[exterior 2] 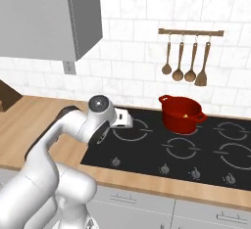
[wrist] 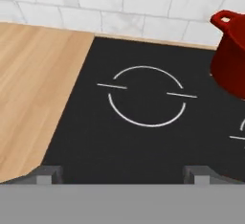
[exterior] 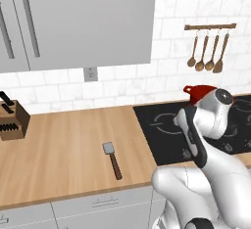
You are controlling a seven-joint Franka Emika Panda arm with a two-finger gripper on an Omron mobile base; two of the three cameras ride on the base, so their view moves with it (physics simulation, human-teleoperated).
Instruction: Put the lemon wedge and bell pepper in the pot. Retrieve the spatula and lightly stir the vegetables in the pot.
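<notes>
With empty fingers (wrist: pixel 122 174) spread wide left of the round deep-red pot (exterior 2: pixel 182 114), the arm seems bound for the grey-bladed, brown-handled spatula (exterior: pixel 112 160) lying flat on the wooden bench (exterior: pixel 63 149).

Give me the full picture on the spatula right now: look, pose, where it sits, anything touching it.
The spatula lies flat on the wooden counter, left of the black cooktop and near the counter's front edge. It has a flat grey rectangular blade, metal by its look, and a long dark-brown handle. The blade points toward the wall, the handle toward the front edge, angled slightly right. Nothing touches it but the counter; it lies alone, untouched.
</notes>
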